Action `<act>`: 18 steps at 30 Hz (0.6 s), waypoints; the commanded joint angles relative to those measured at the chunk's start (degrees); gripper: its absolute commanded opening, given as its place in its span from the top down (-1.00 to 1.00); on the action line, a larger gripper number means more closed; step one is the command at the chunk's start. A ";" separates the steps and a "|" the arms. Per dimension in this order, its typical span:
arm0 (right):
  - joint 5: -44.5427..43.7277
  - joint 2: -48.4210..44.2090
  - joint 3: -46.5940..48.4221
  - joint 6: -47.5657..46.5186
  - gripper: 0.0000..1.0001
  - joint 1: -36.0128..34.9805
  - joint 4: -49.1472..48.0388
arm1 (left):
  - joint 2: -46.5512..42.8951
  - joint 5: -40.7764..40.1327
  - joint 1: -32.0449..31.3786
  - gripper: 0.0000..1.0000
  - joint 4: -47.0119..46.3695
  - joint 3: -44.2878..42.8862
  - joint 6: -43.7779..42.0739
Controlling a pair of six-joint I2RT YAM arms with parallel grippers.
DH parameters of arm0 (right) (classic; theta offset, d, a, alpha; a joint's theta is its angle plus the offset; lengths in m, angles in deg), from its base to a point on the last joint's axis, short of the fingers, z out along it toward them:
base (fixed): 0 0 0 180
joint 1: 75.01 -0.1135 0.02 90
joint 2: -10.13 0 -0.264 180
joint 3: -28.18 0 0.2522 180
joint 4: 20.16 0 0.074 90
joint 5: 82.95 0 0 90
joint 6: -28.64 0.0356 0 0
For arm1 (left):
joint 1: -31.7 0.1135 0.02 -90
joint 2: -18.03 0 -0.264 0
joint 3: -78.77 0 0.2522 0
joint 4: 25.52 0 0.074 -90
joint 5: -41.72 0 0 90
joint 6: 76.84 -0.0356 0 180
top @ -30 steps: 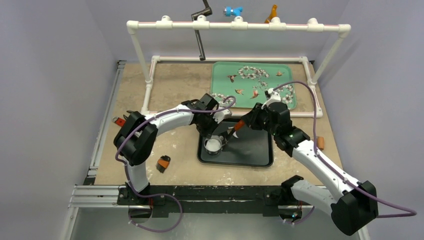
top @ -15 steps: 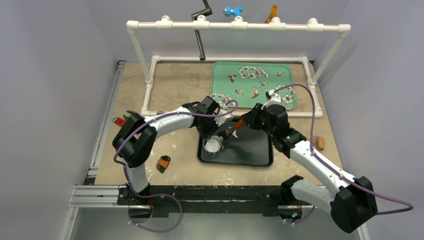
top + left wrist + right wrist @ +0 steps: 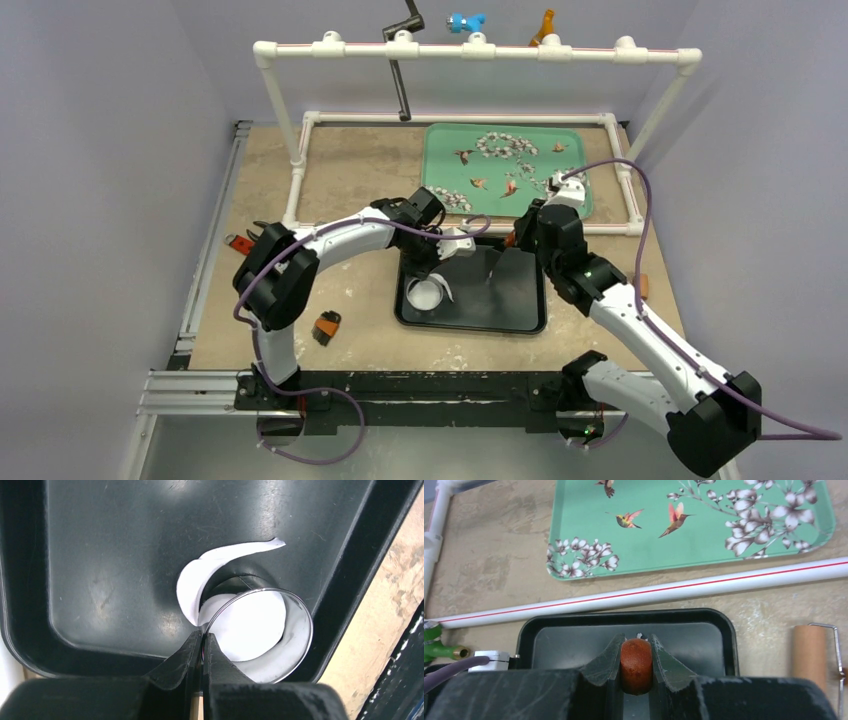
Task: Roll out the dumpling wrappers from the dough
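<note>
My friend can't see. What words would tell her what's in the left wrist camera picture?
The left gripper pinches the rim of a metal ring cutter in a black tray. A round white dumpling wrapper shows inside the ring, and a curved white dough scrap lies just outside it.

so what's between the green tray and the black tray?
A white red-striped pipe crosses the tan tabletop between green tray and black tray, clearest in the right wrist view.
</note>
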 commanded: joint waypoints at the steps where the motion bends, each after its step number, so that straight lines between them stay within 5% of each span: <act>1: 0.10 -2.77 3.78 -5.11 1.00 0.26 1.18 | 1.72 6.84 -0.22 1.00 4.58 -4.36 -9.78; 7: 20.26 -2.21 4.24 -4.77 1.00 0.25 -3.38 | 5.79 9.24 -0.42 1.00 10.77 -11.48 -19.92; 14: 21.66 -3.59 3.44 -2.30 1.00 0.25 -3.12 | 5.72 7.58 -0.06 0.22 13.54 -18.97 -16.69; 18: 22.47 -3.71 2.40 -1.27 1.00 0.22 -4.13 | 3.01 3.99 0.83 0.12 12.47 -17.22 -8.10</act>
